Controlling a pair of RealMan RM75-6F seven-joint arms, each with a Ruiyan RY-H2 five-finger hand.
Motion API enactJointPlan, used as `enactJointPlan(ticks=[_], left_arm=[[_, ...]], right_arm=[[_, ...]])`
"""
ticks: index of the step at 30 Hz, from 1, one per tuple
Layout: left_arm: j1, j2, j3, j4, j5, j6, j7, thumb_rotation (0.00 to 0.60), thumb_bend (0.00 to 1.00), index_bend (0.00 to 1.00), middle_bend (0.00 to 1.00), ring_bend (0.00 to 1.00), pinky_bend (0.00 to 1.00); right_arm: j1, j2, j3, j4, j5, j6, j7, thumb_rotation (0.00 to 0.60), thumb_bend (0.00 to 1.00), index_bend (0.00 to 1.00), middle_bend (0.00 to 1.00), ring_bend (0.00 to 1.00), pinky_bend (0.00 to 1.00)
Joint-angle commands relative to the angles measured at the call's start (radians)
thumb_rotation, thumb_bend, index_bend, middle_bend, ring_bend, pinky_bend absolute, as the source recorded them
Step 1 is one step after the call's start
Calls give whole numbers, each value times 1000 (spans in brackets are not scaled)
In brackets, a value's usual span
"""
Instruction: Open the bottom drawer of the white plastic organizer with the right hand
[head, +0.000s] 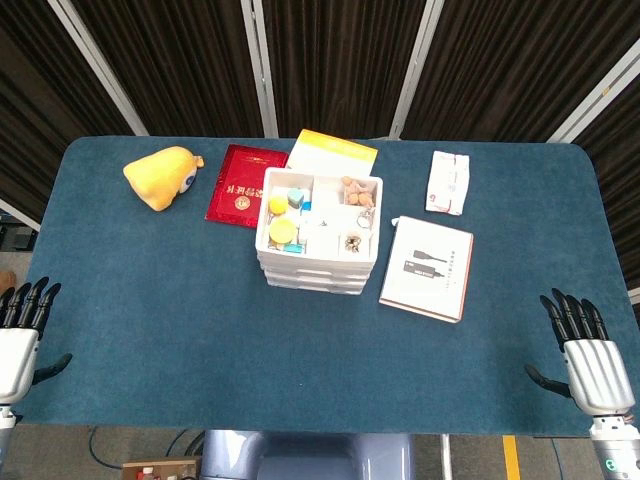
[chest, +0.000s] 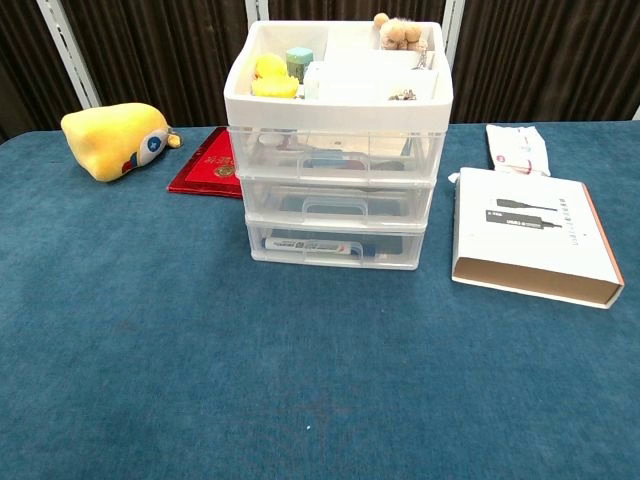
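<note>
The white plastic organizer stands mid-table with a top tray of small items and three clear drawers below. In the chest view its bottom drawer is pushed in, with a marker lying inside. My right hand hovers above the table's near right edge, fingers spread, holding nothing, far from the organizer. At the near left edge my left hand hovers the same way, empty. Neither hand shows in the chest view.
A white box lies just right of the organizer. A tissue pack sits at the back right. A red booklet, a yellow plush toy and a yellow-edged booklet lie behind and left.
</note>
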Motion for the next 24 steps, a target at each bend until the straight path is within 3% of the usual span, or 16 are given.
enactJointPlan(ticks=[1, 20, 22, 24], left_arm=[[-1, -3, -5, 8, 2, -12, -5, 600, 49, 26, 0, 0, 45], [10, 11, -28, 8, 21, -44, -52, 600, 49, 21, 0, 0, 44], [12, 9, -28, 11, 35, -38, -49, 600, 50, 20, 0, 0, 44], [16, 7, -27, 14, 40, -37, -46, 600, 49, 20, 0, 0, 44]], right_arm=[[-1, -1, -1, -2, 3, -2, 1, 600, 221, 0, 0, 0, 15], [0, 6, -9, -41, 20, -35, 24, 600, 221, 0, 0, 0, 26], [1, 8, -14, -51, 14, -40, 35, 600, 225, 0, 15, 18, 97], [5, 12, -17, -70, 6, -46, 65, 600, 247, 0, 138, 156, 313]])
